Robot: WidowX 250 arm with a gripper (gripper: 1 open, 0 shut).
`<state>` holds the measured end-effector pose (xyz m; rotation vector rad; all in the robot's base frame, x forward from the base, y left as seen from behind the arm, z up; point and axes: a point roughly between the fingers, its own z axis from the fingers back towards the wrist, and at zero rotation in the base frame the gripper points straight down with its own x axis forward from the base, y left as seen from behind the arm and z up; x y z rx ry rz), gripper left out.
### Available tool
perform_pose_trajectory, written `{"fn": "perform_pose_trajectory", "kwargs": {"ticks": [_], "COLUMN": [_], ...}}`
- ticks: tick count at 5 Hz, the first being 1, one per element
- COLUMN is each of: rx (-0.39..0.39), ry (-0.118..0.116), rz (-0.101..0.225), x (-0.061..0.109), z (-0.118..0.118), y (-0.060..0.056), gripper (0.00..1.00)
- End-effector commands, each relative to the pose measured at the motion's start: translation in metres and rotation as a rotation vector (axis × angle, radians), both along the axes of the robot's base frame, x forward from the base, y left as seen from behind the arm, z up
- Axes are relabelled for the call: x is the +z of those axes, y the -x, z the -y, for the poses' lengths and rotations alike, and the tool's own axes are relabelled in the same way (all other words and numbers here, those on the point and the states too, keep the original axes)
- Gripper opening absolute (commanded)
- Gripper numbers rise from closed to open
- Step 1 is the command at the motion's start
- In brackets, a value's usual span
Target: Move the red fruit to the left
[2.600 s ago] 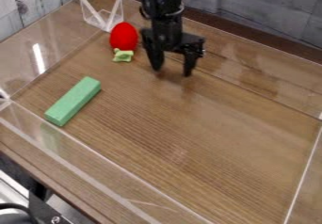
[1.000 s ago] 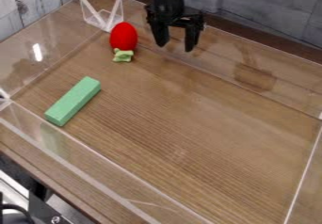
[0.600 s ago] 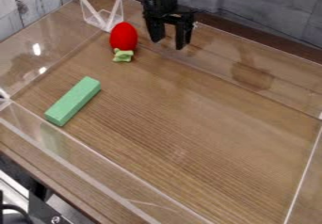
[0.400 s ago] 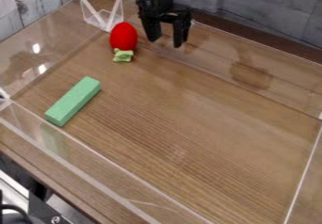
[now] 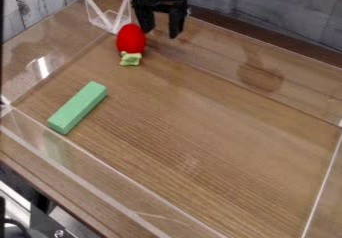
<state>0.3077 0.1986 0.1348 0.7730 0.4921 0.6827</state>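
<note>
smooth wooden table [image 5: 221, 127], matt block [image 5: 78, 108]

resting near left side of wooden table [image 5: 214, 112], block [image 5: 78, 108] nearer the front, toy strawberry [image 5: 130, 40] farther back and slightly right, gripper [image 5: 162, 28] just right of strawberry
</note>
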Motion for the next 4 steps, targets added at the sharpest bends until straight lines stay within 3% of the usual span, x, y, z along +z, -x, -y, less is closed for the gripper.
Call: {"fn": "perform_pose_trajectory", "kwargs": {"ticks": [1, 2, 3, 4], "rx": [0.082, 0.036, 0.077, 0.113], "ry": [-0.007, 0.002, 0.007, 0.012], "rz": [0.057, 0.048, 0.080, 0.109], "x": [0.020, 0.020, 0.031, 0.037], "z": [-0.007, -0.015, 0.000, 0.016], "y": [0.000, 0.008, 0.003, -0.001], "gripper": [1.00, 0.00, 1.00, 1.00]}}
